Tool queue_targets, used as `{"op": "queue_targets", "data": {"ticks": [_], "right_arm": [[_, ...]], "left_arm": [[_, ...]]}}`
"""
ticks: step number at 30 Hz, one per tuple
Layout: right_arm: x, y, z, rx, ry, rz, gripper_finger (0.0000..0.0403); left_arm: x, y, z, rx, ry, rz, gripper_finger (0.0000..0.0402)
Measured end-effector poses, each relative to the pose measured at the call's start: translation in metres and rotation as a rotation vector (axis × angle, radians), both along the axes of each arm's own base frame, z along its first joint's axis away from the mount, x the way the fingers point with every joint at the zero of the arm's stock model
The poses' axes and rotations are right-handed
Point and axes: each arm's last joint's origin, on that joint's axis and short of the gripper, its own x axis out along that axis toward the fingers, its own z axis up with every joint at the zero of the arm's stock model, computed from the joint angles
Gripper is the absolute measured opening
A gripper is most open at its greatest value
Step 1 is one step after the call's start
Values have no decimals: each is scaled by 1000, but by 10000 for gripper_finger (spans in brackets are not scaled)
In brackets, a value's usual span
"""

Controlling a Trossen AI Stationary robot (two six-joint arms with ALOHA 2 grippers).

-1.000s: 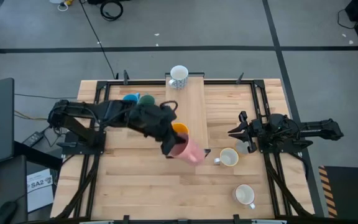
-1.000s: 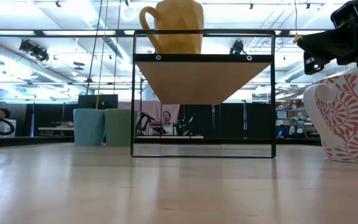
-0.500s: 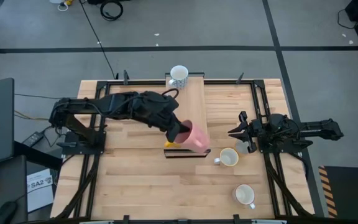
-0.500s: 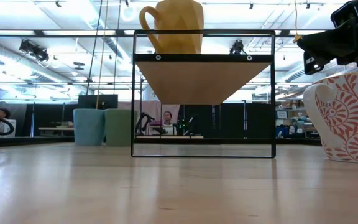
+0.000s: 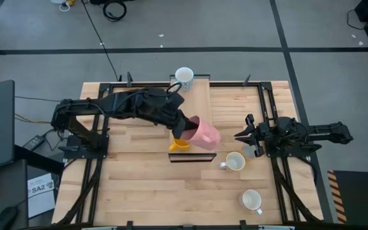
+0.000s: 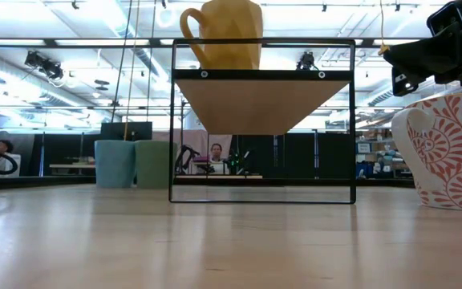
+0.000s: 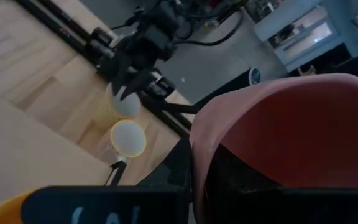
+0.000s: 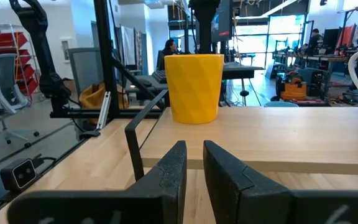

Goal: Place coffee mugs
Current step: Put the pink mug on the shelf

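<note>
- Gripping the pink mug (image 5: 204, 133) by its rim, the left gripper (image 5: 187, 127) holds it tilted above the raised shelf (image 5: 197, 102) near the bench's middle, just beside the orange mug (image 5: 180, 142) at the shelf's near end.
- The right gripper (image 5: 241, 135) waits by the bench's right edge, fingers almost together, holding nothing.
- A speckled white mug (image 5: 184, 77) stands at the shelf's far end.
- Two cream mugs (image 5: 235, 161) sit toward the near right corner.

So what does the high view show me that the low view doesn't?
Only the high view shows the left end effector holding the pink mug over the shelf, plus two white mugs on the table. Only the low view shows the blue mug and green mug side by side. Both show the orange mug on the shelf.
</note>
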Motion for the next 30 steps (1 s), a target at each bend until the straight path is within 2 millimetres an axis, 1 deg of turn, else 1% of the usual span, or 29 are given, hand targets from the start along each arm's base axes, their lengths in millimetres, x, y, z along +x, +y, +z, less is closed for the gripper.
{"op": "queue_targets", "data": {"ticks": [5, 9, 12, 15, 20, 22, 26, 30], "right_arm": [[0, 0, 0, 0, 0, -1, 61], [0, 0, 0, 0, -3, -3, 61], [0, 0, 0, 0, -5, -3, 61], [0, 0, 0, 0, -2, -3, 61], [0, 0, 0, 0, -2, -3, 61], [0, 0, 0, 0, -2, -2, 61], [0, 0, 0, 0, -3, -2, 61], [0, 0, 1, 0, -5, -1, 61]], "left_arm": [[3, 6, 9, 33, -18, 8, 31], [9, 12, 22, 54, -49, 20, 31], [15, 17, 30, 54, -45, 30, 31], [27, 20, 30, 53, -10, 28, 31], [48, 26, 24, 63, 67, 9, 31], [53, 28, 16, 60, 138, 10, 31], [60, 36, -1, 52, 256, 26, 31], [63, 44, -12, 55, 317, 42, 31]]}}
